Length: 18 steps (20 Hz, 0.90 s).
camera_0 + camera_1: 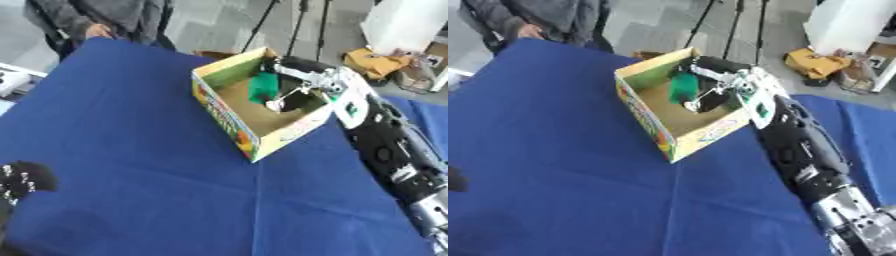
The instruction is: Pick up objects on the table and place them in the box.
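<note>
An open cardboard box with a colourful printed side stands on the blue table, right of the middle and towards the far side. Inside it a green object is between my right hand's fingers. My right arm comes in from the lower right, and my right hand reaches over the box's far right corner. Whether it holds the object is hidden. My left hand rests at the lower left edge, relaxed and with nothing in it.
Blue cloth covers the whole table, with a fold running down from the box's near corner. The same cloth continues to the right of my arm. Tripod legs and yellow and brown clutter stand on the floor beyond the table.
</note>
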Available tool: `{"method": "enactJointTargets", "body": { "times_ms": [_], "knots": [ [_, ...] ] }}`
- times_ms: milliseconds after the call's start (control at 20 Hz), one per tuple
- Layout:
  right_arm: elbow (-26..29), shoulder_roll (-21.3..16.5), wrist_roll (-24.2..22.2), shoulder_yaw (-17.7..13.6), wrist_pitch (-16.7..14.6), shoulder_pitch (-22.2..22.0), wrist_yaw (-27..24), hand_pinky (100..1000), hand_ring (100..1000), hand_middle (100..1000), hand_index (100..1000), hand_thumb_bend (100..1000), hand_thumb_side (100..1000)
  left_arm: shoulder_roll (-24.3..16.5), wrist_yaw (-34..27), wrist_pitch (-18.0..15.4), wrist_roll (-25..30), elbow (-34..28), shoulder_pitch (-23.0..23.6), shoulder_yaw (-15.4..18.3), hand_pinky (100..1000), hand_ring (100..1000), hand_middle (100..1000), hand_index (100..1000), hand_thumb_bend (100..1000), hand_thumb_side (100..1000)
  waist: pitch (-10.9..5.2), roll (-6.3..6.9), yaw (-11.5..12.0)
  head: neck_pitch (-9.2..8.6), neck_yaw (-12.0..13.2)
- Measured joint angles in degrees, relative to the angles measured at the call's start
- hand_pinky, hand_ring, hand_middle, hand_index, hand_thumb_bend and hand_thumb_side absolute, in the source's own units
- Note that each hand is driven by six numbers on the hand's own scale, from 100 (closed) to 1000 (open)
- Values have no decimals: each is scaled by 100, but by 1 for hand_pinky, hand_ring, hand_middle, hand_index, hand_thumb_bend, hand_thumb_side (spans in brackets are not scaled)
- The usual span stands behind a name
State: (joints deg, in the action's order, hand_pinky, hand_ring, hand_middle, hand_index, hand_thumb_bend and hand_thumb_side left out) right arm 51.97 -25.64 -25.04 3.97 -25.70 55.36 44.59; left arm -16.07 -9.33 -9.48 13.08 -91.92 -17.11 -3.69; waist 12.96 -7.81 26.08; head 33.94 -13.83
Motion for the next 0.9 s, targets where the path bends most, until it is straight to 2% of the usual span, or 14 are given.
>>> {"method": "enactJointTargets", "body": {
  "times_ms": [450, 600, 850, 900],
  "knots": [
    [-140, 172, 80, 43, -47, -50, 223, 536, 438, 748, 886, 100, 100, 25, 1, 0, 0, -1, -7, 0, 628, 614, 582, 663, 393, 1000, 53, 8, -10, 2, -46],
    [-142, 173, 107, 62, -60, -51, 288, 553, 485, 779, 893, 100, 100, 43, 2, -1, -1, -1, -7, 0, 628, 614, 582, 663, 394, 1000, 58, 7, -26, 5, -48],
    [-141, 174, 158, 66, -102, -67, 385, 649, 748, 862, 916, 100, 144, 43, 9, -2, -2, -1, -7, 1, 629, 615, 582, 663, 394, 1000, 58, 7, -31, 12, -49],
    [-141, 174, 170, 66, -110, -72, 403, 659, 762, 866, 917, 100, 148, 43, 11, -3, -3, -1, -7, 1, 629, 615, 582, 663, 394, 1000, 58, 7, -32, 12, -49]
  ]
}}
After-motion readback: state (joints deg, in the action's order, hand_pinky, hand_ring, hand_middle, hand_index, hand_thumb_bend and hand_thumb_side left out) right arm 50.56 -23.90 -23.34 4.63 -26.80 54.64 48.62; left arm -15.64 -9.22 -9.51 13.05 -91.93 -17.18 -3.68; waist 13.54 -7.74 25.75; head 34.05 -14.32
